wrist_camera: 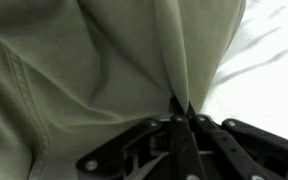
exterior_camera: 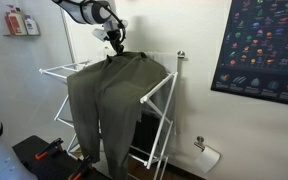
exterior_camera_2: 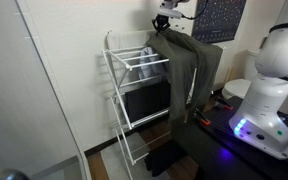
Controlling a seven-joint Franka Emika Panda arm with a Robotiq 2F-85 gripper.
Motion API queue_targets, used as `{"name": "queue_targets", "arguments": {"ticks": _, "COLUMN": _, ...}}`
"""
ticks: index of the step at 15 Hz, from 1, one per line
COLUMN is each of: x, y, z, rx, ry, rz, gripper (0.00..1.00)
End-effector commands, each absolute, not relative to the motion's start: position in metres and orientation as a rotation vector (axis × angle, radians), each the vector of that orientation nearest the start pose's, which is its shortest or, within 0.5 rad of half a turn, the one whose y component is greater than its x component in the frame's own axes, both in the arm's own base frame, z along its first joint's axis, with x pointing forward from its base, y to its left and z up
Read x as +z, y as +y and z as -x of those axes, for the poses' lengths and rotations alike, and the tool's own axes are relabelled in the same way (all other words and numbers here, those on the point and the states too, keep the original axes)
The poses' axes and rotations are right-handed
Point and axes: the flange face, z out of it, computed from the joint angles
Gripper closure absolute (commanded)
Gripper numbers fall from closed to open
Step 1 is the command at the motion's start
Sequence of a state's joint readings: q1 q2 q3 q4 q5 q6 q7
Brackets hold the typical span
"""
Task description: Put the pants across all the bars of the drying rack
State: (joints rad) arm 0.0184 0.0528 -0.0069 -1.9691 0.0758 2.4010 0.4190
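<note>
Against white wall [exterior_camera: 196,40], pants [exterior_camera: 104,95] drape drying rack [exterior_camera: 54,70].

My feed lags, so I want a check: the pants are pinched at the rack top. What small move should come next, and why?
Probably, with the pincer shut on the fabric, drag the pants sideways over the bare bars. The fabric hangs off one end of the drying rack, leaving the other end uncovered.
</note>
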Motion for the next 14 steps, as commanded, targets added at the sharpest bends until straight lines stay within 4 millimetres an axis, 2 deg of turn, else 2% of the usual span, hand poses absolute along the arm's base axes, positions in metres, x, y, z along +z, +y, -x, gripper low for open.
{"name": "queue_targets", "arguments": {"ticks": 1, "x": 0.478, "y": 0.023, "z": -0.611, "rx": -0.532, "ry": 0.658, "rz": 2.808, "gripper": 0.99}}
{"name": "queue_targets", "arguments": {"ticks": 8, "x": 0.450, "y": 0.028, "z": -0.614, "rx": -0.381, "ry": 0.677, "rz": 2.790, "gripper": 0.99}}
{"name": "queue_targets", "arguments": {"ticks": 9, "x": 0.448, "y": 0.028, "z": -0.614, "rx": -0.375, "ry": 0.679, "rz": 2.796, "gripper": 0.72}}
{"name": "queue_targets", "arguments": {"ticks": 10, "x": 0.449, "y": 0.027, "z": -0.613, "rx": -0.376, "ry": 0.676, "rz": 2.799, "gripper": 0.71}}
{"name": "queue_targets", "arguments": {"ticks": 14, "x": 0.466, "y": 0.032, "z": -0.607, "rx": -0.398, "ry": 0.658, "rz": 2.796, "gripper": 0.42}}
